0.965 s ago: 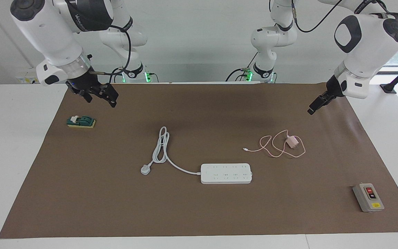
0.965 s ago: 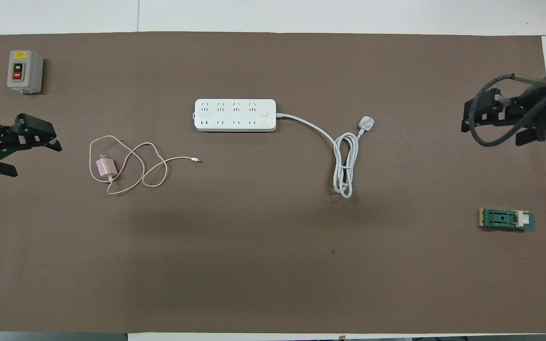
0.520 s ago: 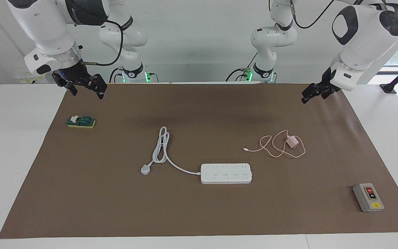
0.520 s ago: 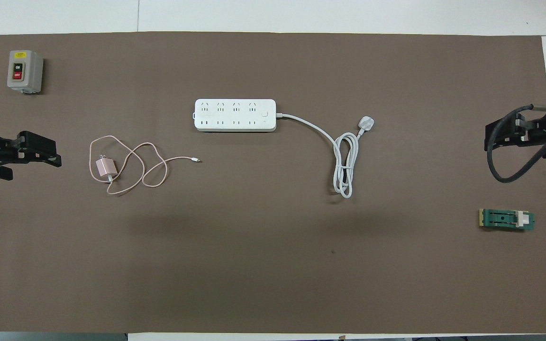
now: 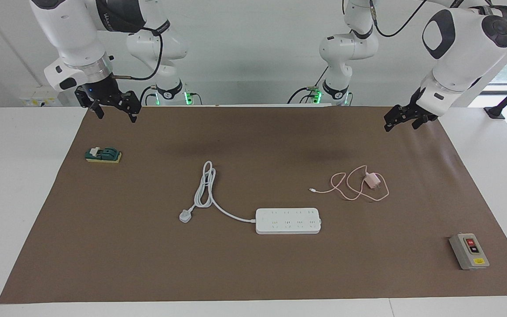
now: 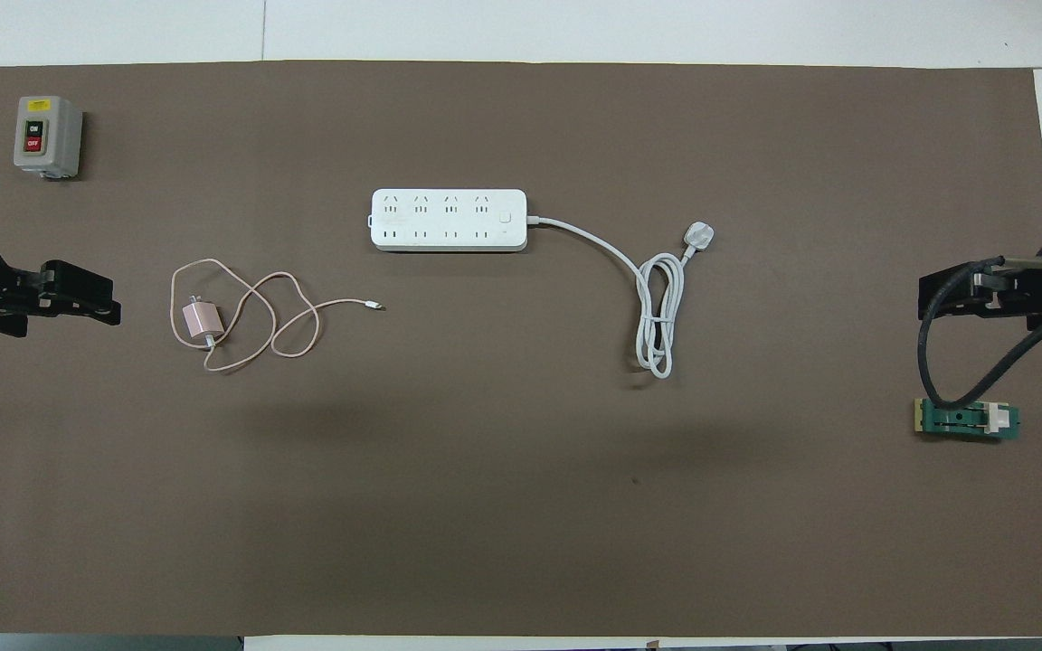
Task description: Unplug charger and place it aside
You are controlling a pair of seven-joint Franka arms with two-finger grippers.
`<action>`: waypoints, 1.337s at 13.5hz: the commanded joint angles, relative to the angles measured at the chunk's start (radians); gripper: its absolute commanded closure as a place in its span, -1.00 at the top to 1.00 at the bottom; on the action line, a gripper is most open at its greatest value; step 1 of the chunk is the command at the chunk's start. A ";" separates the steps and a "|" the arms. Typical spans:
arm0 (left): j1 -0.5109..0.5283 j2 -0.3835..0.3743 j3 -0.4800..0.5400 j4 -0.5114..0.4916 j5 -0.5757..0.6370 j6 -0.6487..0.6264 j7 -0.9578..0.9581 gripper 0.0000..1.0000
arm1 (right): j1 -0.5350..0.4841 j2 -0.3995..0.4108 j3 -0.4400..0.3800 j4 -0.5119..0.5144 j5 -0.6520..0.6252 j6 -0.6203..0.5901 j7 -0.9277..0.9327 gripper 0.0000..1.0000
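The charger [image 5: 371, 180] is a small pale-pink cube with its thin pink cable [image 5: 346, 187] looped loosely beside it. It lies flat on the brown mat, apart from the white power strip [image 5: 288, 220], nearer to the robots than the strip and toward the left arm's end. It also shows in the overhead view [image 6: 198, 319], as does the strip [image 6: 449, 219], with nothing plugged into it. My left gripper [image 5: 401, 124] [image 6: 105, 303] hangs open and empty above the mat's edge at its end. My right gripper [image 5: 116, 113] [image 6: 928, 303] hangs open and empty above the mat's edge at its end.
The strip's thick white cord and plug [image 5: 185, 216] lie coiled toward the right arm's end. A grey box with red and black buttons [image 5: 469, 251] stands at the mat's corner at the left arm's end. A small green block [image 5: 103, 155] lies below the right gripper.
Both grippers have drawn back toward the robots and turned, the left one turning more. The charger, cable and power strip have not moved.
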 commanded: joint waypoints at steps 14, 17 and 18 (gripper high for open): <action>-0.013 0.044 -0.019 0.069 0.063 -0.009 0.013 1.00 | -0.027 -0.024 0.010 -0.032 0.040 -0.018 -0.116 1.00; -0.013 0.043 -0.019 0.069 0.056 -0.006 0.015 1.00 | -0.021 -0.025 0.010 -0.035 0.040 -0.012 -0.114 1.00; -0.013 0.043 -0.019 0.069 0.056 -0.006 0.015 1.00 | -0.019 -0.025 0.010 -0.037 0.040 -0.011 -0.116 1.00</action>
